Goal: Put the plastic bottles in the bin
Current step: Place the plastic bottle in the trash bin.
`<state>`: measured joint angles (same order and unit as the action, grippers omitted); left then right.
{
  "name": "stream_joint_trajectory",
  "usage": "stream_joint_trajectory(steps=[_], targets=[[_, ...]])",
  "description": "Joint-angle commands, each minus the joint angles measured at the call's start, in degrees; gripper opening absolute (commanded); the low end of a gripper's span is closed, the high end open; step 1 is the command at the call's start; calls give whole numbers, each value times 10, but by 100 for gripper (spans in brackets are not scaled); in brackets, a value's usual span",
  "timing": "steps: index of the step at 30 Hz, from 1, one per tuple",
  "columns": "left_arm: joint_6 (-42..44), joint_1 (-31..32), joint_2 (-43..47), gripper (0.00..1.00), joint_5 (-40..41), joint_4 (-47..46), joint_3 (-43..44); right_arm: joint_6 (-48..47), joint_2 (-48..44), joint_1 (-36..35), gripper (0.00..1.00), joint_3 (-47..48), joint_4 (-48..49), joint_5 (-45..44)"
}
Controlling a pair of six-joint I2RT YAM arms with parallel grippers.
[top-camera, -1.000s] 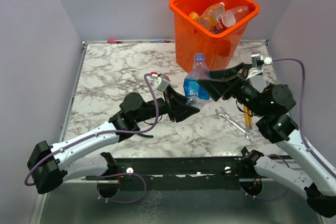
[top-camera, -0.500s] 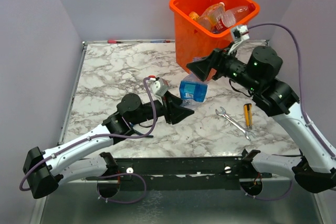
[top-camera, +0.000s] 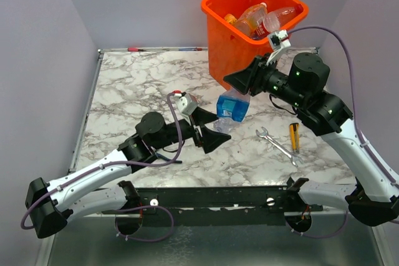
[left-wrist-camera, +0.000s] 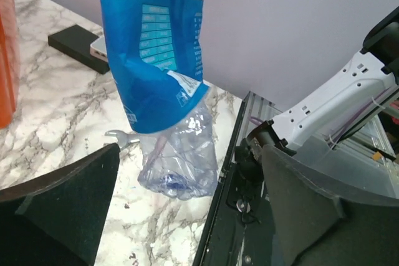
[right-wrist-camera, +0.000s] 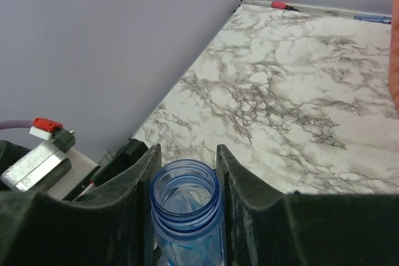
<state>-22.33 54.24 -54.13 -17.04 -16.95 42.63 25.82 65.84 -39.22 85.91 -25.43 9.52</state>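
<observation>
1. My right gripper [top-camera: 237,85] is clamped on the open neck of the blue-labelled bottle [top-camera: 232,107]. The right wrist view shows the rim snug between both fingers [right-wrist-camera: 134,204].
2. The bottle hangs tilted over the desk [top-camera: 137,85], just in front of the bin [top-camera: 224,48] at the far right corner.
3. My left gripper [top-camera: 219,134] stands wide open, with the bottle's crushed base ahead of the gap, touching neither finger.
4. More bottles [top-camera: 265,20] lie in the bin.

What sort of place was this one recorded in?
Probably a lab robot test bench: a marble-patterned table boxed in by plain lilac walls, two arms bolted to a metal rail at its edge, an orange bin holding bottles.
</observation>
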Motion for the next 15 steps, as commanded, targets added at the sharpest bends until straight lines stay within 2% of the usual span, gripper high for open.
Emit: stream_joint_trajectory(steps=[1, 5, 9, 12, 15], targets=[[3, 3, 35, 99, 41, 3, -10, -18, -8, 0, 0, 33, -3, -56], [10, 3, 81, 99, 128, 10, -31, -68, -31, 1, 0, 52, 69, -244], [18, 3, 131, 99, 224, 35, -49, -160, -40, 1, 0, 46, 252, -403], [20, 3, 169, 99, 281, 57, -62, -269, -10, 1, 0, 55, 408, -469], [21, 3, 205, 99, 313, 76, -75, -400, 67, 11, 0, 97, 539, -494]])
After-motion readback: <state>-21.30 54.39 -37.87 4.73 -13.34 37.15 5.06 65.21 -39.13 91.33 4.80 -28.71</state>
